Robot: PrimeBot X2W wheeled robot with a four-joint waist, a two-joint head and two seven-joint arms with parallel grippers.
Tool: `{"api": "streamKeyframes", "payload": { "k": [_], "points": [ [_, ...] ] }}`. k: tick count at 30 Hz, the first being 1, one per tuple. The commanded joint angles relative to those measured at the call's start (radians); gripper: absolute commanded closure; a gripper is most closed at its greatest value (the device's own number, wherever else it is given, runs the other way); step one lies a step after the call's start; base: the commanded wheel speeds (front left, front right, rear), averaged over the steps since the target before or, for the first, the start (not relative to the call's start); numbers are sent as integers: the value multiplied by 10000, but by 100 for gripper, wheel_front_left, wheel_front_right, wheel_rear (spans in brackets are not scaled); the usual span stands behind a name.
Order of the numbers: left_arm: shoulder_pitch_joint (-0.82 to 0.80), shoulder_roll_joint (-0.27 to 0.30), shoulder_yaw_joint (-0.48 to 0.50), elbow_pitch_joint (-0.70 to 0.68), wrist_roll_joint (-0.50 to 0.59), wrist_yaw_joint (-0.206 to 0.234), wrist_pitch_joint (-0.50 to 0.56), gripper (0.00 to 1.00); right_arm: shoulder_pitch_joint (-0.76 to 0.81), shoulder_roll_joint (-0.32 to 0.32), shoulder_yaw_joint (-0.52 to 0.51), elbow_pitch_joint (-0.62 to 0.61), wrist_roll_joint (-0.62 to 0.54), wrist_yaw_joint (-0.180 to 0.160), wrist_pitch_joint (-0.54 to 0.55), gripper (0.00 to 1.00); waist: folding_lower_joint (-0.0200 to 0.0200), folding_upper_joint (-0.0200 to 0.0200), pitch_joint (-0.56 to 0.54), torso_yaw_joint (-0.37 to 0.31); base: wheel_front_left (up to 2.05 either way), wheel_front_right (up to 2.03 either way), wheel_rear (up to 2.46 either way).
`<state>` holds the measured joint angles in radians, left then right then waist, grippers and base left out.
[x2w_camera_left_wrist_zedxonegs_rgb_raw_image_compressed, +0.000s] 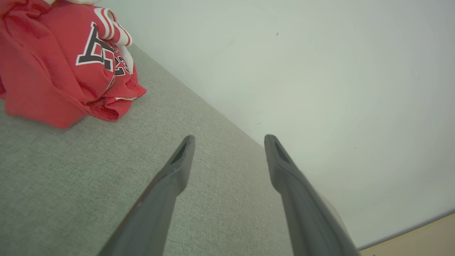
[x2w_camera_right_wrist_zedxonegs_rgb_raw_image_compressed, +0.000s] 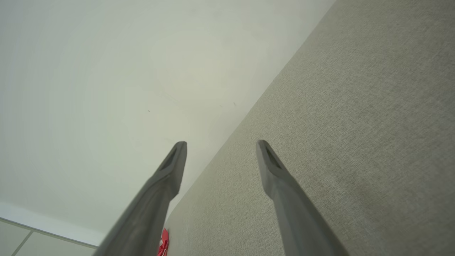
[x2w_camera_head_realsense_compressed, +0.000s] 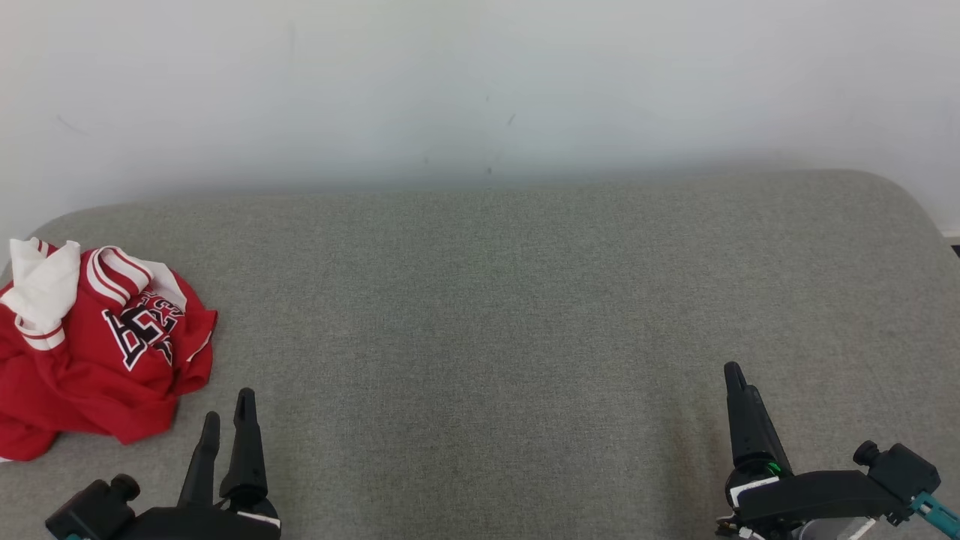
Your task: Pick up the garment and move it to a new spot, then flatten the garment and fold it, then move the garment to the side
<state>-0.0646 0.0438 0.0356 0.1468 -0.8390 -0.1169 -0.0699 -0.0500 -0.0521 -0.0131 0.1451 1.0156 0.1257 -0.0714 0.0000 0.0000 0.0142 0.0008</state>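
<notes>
A crumpled red garment with white striped trim and black lettering lies bunched at the far left of the grey fabric surface. My left gripper stands open at the lower left, just right of the garment and apart from it. In the left wrist view the garment sits at the upper left, beyond the open left gripper. At the lower right my right gripper is far from the garment. The right wrist view shows the right gripper open and empty, with a sliver of red garment at the bottom.
A pale wall rises directly behind the grey surface. The surface has rounded back corners, and its right edge drops off near a strip of floor. Wide bare fabric stretches between the two grippers.
</notes>
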Motion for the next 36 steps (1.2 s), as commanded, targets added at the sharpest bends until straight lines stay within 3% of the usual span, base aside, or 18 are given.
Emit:
{"api": "streamKeyframes", "payload": {
  "k": [1, 14, 36],
  "points": [
    [-51, 75, -47, -148, 492, 6, -111, 0, -20, -53, 76, -170, -400, 48, -108, 0, 0, 0, -2, 3, 0, 0, 0],
    [28, 181, -290, -139, 2316, 81, -513, 0, 62, -57, 179, -242, -2313, 55, -501, 0, 0, 0, -44, 11, 0, 0, 0],
    [46, 358, -545, 149, 4494, 162, -1078, 0, 199, 1, 267, -346, -4811, 65, -1063, 0, 0, 0, -29, 41, 0, 0, 0]
  ]
}}
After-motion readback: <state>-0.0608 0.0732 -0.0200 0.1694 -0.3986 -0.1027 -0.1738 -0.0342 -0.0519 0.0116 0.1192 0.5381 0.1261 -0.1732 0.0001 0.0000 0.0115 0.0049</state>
